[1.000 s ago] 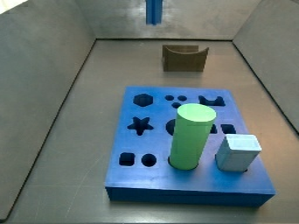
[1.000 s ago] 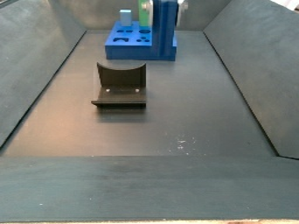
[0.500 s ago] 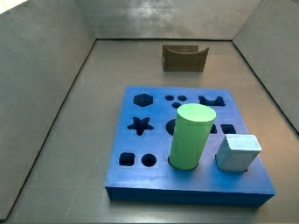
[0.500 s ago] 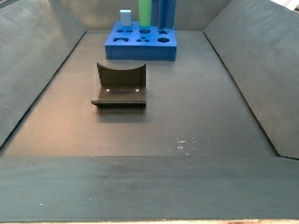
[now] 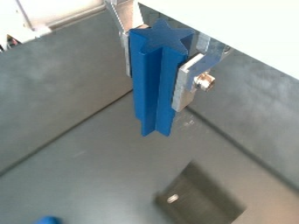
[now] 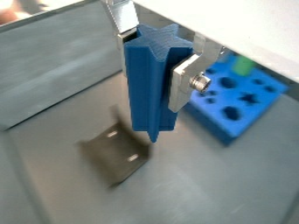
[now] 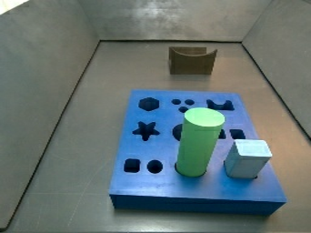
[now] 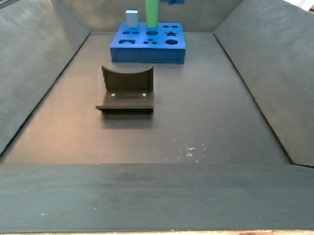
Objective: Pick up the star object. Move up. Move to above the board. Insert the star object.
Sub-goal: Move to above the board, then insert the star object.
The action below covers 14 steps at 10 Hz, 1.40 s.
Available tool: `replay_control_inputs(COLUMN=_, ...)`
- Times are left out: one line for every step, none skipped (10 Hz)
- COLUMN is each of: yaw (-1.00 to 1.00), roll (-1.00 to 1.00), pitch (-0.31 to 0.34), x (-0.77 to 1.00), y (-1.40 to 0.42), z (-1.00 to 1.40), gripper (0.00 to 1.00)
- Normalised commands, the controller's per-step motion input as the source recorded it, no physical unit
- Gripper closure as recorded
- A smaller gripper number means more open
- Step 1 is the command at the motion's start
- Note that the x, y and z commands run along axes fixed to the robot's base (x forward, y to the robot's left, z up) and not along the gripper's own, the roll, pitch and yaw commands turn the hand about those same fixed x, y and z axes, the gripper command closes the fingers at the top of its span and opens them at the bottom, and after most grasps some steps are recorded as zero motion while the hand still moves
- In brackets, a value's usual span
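My gripper (image 5: 155,86) is shut on the star object (image 5: 152,109), a tall blue prism with ridged sides, held upright between the silver fingers (image 5: 187,80), high above the grey floor. Both wrist views show this grip; the prism (image 6: 146,114) hangs off to one side of the board (image 6: 239,112). The board (image 7: 195,193) is a thick blue slab with an open star hole (image 7: 145,130) on its left side. It also shows at the far end in a side view (image 8: 150,53). The gripper is out of both side views, but the star object's lower end still shows at the top of one.
A green cylinder (image 7: 198,141) and a pale blue block (image 7: 246,157) stand in the board, also in a side view (image 8: 152,11). The dark fixture (image 7: 192,59) stands on the floor beyond the board, mid-floor in a side view (image 8: 127,90), below the gripper (image 6: 117,153). Grey walls enclose the floor.
The star object showed at the top of both side views a second ago. It has risen with the gripper and is now out of one, with only its lower end still showing at the top of the other.
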Motion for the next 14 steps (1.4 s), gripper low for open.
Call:
replay_control_inputs(yaw=-0.36, roll=0.1, pitch=0.225, x=-0.04, y=-1.0, z=0.12, gripper=1.0)
replay_control_inputs(yaw=-0.17, roll=0.04, pitch=0.153, x=-0.04, y=-1.0, z=0.12, gripper=1.0)
replay_control_inputs(yaw=-0.07, roll=0.03, pitch=0.115, x=-0.04, y=-1.0, z=0.13, gripper=1.0)
replay_control_inputs(yaw=-0.04, roll=0.02, pitch=0.088, x=-0.03, y=-1.0, z=0.13, gripper=1.0)
replay_control_inputs(yaw=-0.02, roll=0.01, pitch=0.071, x=-0.03, y=-1.0, z=0.14, gripper=1.0)
replay_control_inputs(yaw=-0.01, roll=0.0, pitch=0.059, x=-0.03, y=-1.0, z=0.14, gripper=1.0)
replay_control_inputs(yaw=0.01, roll=-0.01, pitch=0.069, x=-0.02, y=-1.0, z=0.15, gripper=1.0)
replay_control_inputs(yaw=0.0, roll=0.0, pitch=0.09, x=-0.01, y=-1.0, z=0.16, gripper=1.0)
replay_control_inputs(yaw=0.01, roll=0.0, pitch=0.108, x=0.01, y=-1.0, z=0.16, gripper=1.0)
replay_control_inputs(yaw=0.01, roll=0.0, pitch=0.127, x=0.04, y=-0.96, z=0.16, gripper=1.0)
replay_control_inputs(yaw=0.01, roll=0.01, pitch=0.142, x=0.06, y=-0.68, z=0.12, gripper=1.0)
replay_control_inputs(yaw=0.01, roll=0.01, pitch=0.142, x=0.08, y=-0.35, z=0.06, gripper=1.0)
replay_control_inputs(yaw=0.01, roll=0.02, pitch=0.125, x=0.07, y=-0.21, z=0.05, gripper=1.0)
replay_control_inputs(yaw=0.0, roll=0.0, pitch=0.004, x=0.0, y=0.0, z=0.0, gripper=1.0)
